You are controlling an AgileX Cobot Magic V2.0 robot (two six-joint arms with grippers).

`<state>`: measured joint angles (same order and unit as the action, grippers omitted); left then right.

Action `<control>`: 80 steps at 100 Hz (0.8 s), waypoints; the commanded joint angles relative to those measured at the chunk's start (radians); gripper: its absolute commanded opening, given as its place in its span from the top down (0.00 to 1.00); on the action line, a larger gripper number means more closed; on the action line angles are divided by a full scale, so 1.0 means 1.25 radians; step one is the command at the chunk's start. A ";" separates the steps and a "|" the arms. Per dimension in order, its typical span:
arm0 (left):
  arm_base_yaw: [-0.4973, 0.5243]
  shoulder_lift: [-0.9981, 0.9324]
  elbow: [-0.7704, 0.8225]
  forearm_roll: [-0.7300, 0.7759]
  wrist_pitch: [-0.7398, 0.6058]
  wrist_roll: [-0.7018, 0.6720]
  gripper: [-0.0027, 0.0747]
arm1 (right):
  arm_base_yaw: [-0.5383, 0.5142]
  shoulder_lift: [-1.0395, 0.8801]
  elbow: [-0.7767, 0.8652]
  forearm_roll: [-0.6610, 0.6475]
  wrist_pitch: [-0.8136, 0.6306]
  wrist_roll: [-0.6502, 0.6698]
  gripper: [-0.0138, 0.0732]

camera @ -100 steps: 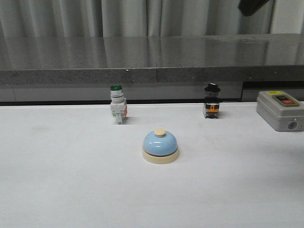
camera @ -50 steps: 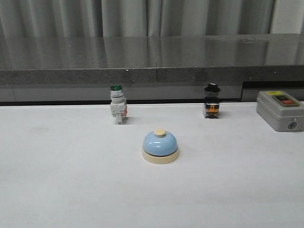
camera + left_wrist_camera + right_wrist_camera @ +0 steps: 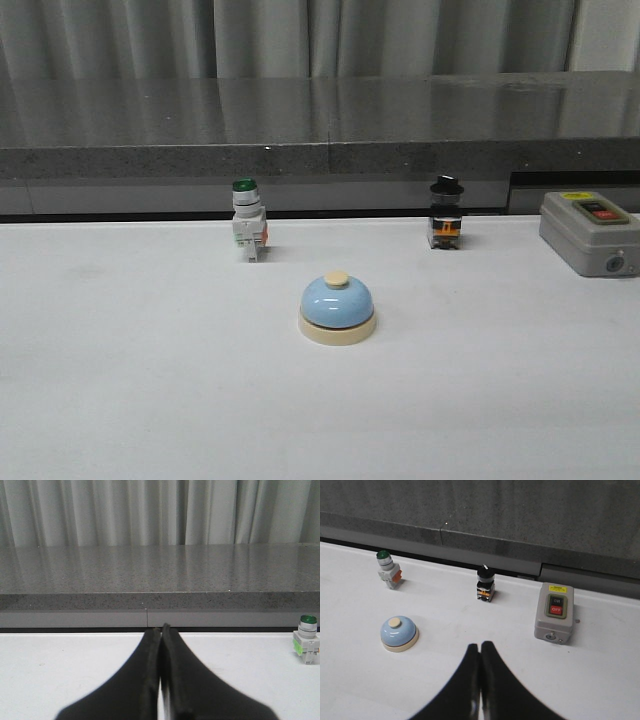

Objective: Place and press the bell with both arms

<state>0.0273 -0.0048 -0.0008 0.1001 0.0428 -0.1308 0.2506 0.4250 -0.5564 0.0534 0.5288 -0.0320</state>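
Both pincers, left (image 3: 160,680) and right (image 3: 479,680), pressed together; bell (image 3: 338,308) stands before green-capped switch (image 3: 248,222).

A lab-style test bench: a bare white table (image 3: 120,400), industrial switches such as a grey on/off box (image 3: 590,232), a grey stone ledge (image 3: 320,120) and curtains (image 3: 300,35) behind.

Neither arm shows in the front view; each wrist camera shows its own black gripper, left gripper (image 3: 161,630) and right gripper (image 3: 480,645), fingers pressed together, holding nothing
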 commanded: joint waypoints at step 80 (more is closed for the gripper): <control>-0.006 -0.024 0.035 -0.001 -0.065 -0.008 0.99 | -0.005 -0.074 -0.011 -0.063 -0.034 0.001 0.91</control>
<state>0.0273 -0.0048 -0.0008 0.1001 0.0428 -0.1308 0.2506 0.3437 -0.5519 0.0254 0.5564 -0.0320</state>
